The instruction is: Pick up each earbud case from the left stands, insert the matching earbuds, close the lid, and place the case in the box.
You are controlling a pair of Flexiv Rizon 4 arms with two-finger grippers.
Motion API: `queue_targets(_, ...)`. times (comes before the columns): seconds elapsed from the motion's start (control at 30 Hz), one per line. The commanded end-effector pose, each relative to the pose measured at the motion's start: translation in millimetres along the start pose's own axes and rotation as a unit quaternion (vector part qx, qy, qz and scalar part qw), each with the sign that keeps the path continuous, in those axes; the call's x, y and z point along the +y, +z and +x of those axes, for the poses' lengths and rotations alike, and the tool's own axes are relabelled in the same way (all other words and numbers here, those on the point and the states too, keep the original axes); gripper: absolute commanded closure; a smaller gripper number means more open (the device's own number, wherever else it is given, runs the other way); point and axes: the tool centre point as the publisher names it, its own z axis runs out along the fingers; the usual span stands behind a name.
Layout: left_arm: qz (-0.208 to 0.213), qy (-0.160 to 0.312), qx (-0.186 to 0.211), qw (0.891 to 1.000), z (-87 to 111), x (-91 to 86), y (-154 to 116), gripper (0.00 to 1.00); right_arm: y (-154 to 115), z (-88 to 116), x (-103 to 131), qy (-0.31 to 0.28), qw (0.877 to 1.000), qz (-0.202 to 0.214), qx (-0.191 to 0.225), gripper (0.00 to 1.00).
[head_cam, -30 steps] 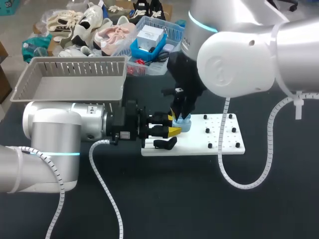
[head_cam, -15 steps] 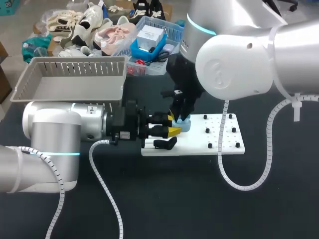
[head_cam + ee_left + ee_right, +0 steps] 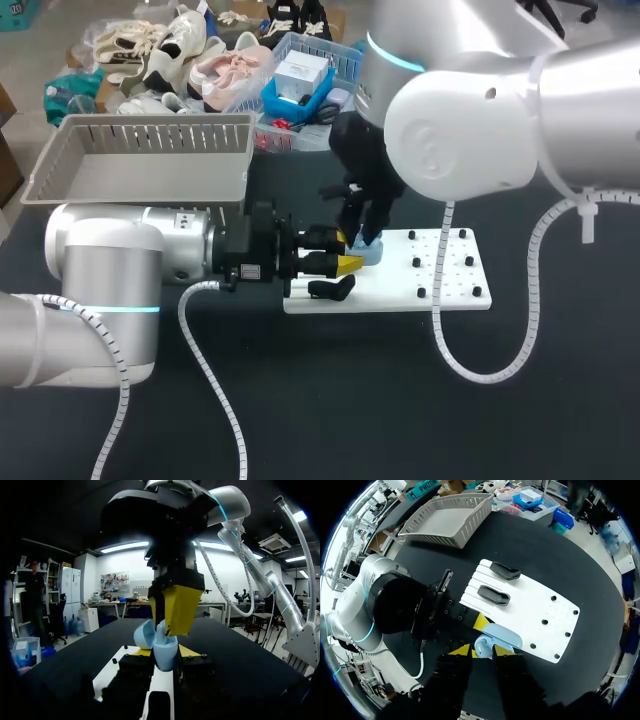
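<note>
At the board (image 3: 540, 605): one blue case (image 3: 495, 639), two black pieces (image 3: 505, 570) (image 3: 493, 595).

Black table (image 3: 330, 400) bearing two things, a box and a board.
A grey box (image 3: 130, 182) with slatted walls stands at the far left of the table, its open top facing up. A flat white board (image 3: 390, 292) lies around the middle and a little to the right, long side running left to right, well apart from the box. The board carries two black stands (image 3: 494, 595) on its left part and small black pegs (image 3: 421, 292) scattered over its right part. The near half of the dark tabletop shows bare in the head view.
</note>
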Motion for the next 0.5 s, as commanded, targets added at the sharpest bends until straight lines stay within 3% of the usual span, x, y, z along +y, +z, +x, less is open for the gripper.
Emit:
queue_targets(0.03,-0.003,0.0,0.0,1.0,-0.1,-1.2,1.0,1.0,-1.9,-1.8,2.0,-0.001,1.0,0.003,0.002,0.73)
queue_targets(0.5,-0.003,0.0,0.0,1.0,-0.1,-1.2,1.0,1.0,-4.5,5.7,6.0,-0.002,0.999,0.034,0.003,0.66)
